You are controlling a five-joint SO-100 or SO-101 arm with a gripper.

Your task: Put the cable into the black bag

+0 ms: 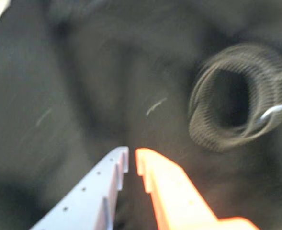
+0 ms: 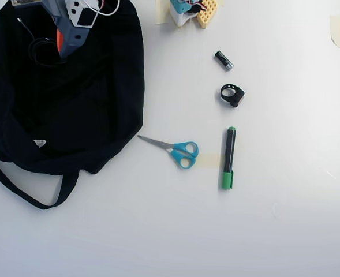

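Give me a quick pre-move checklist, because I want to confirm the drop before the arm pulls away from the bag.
1. Cable free of the gripper: ok, it lies coiled to the right in the wrist view.
2. Fingers empty: ok, tips close together with nothing between.
3. Cable on the black bag: ok in both views.
4. Cable fully inside the bag: cannot tell.
5. Scissors outside the bag: ok.
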